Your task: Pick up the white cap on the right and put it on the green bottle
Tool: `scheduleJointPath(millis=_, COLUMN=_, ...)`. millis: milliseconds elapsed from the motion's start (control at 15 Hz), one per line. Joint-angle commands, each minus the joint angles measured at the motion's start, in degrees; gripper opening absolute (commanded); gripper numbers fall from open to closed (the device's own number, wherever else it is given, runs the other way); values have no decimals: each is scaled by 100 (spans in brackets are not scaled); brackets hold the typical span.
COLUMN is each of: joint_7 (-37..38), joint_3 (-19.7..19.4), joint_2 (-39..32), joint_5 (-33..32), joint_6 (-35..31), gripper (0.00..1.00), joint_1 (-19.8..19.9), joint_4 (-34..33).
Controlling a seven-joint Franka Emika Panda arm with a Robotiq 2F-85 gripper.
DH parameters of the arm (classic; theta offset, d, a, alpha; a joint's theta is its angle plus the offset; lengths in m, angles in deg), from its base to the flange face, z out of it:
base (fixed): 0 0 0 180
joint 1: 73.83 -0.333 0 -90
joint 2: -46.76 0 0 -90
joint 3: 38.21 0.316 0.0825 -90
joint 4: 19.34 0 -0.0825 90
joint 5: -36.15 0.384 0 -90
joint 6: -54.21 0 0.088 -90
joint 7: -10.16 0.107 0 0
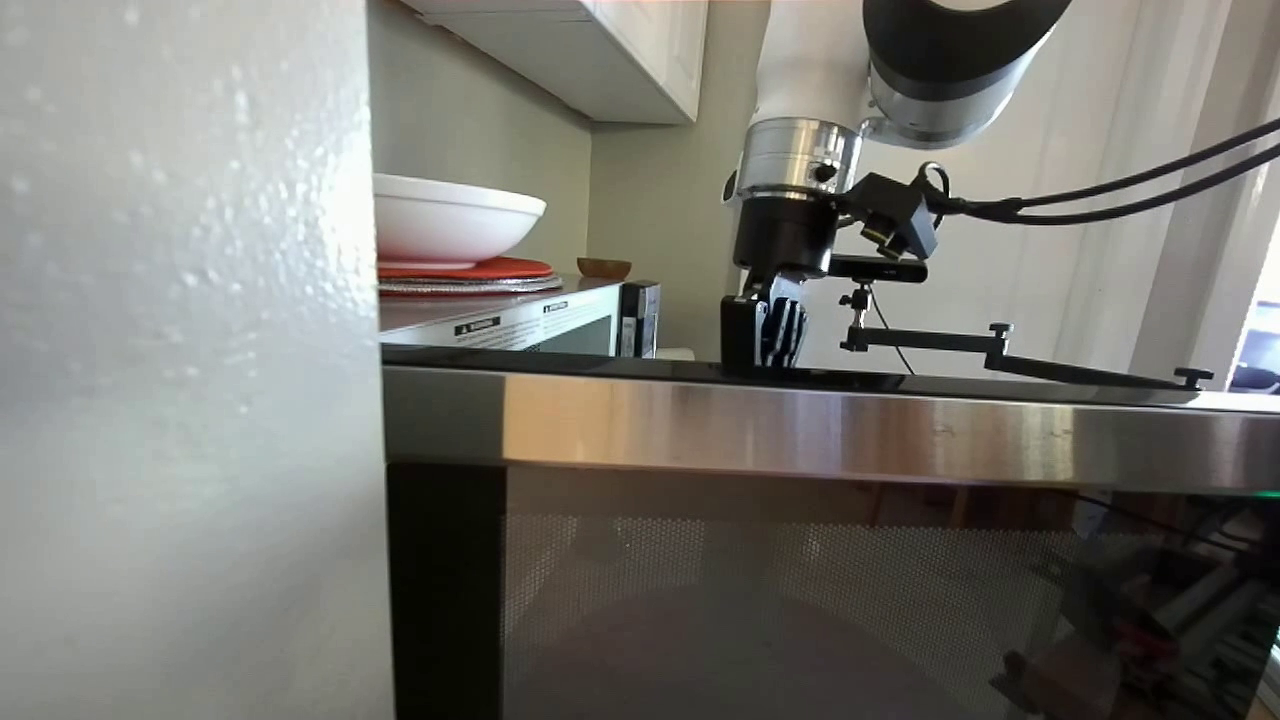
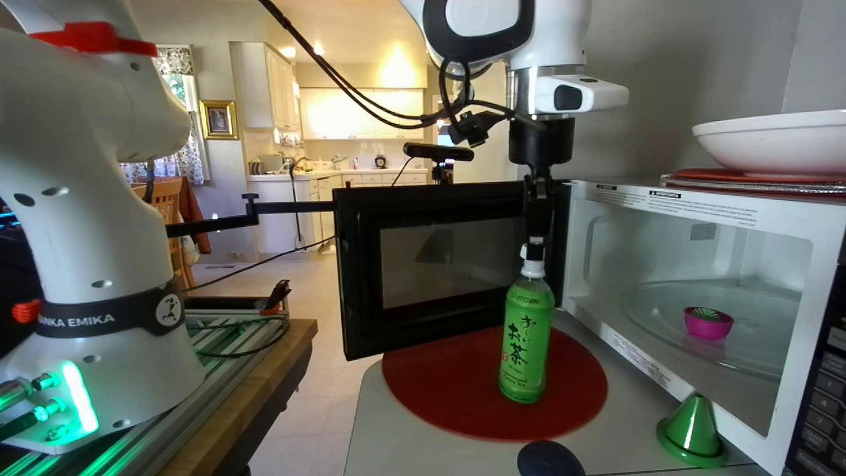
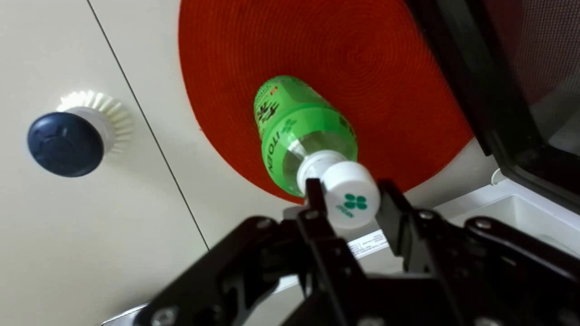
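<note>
The green bottle [image 2: 525,344] stands upright on a red round mat [image 2: 436,390]; it also shows in the wrist view [image 3: 308,124]. The white cap [image 3: 351,192] has a green clover print and is at the bottle's white neck; I cannot tell if it is seated. My gripper [image 3: 350,183] has one finger on each side of the cap, and both look to touch it. In an exterior view the gripper [image 2: 535,248] points down at the bottle's top and mostly covers the cap. In an exterior view [image 1: 762,345] the fingertips are hidden behind the microwave door.
The open microwave door [image 2: 449,258] stands just behind the bottle. The microwave [image 2: 687,277] holds a pink cup [image 2: 708,322]. A green cone [image 2: 691,433] and a dark-knobbed brush [image 3: 65,144] are on the counter. A white bowl [image 1: 450,222] sits on top of the microwave.
</note>
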Motion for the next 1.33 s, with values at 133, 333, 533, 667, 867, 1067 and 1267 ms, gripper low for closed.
scheduleJointPath(millis=133, joint_7=-78, joint_3=-9, joint_2=-55, joint_5=-50, joint_6=216, gripper=8, joint_1=2, joint_4=-130)
scheduleJointPath(millis=333, joint_7=50, joint_3=-11, joint_2=-14, joint_5=-215, joint_6=358, gripper=8, joint_1=4, joint_4=-115)
scheduleJointPath(millis=533, joint_7=70, joint_3=-10, joint_2=12, joint_5=-316, joint_6=430, gripper=8, joint_1=4, joint_4=-98)
scheduleJointPath(millis=667, joint_7=73, joint_3=-10, joint_2=17, joint_5=-339, joint_6=466, gripper=8, joint_1=4, joint_4=-101)
scheduleJointPath(millis=867, joint_7=30, joint_3=-8, joint_2=12, joint_5=-331, joint_6=383, gripper=8, joint_1=3, joint_4=-89)
scheduleJointPath(millis=1067, joint_7=3, joint_3=-8, joint_2=8, joint_5=-321, joint_6=338, gripper=8, joint_1=3, joint_4=-87)
scheduleJointPath(millis=1267, joint_7=15, joint_3=-6, joint_2=17, joint_5=-344, joint_6=319, gripper=8, joint_1=1, joint_4=-96)
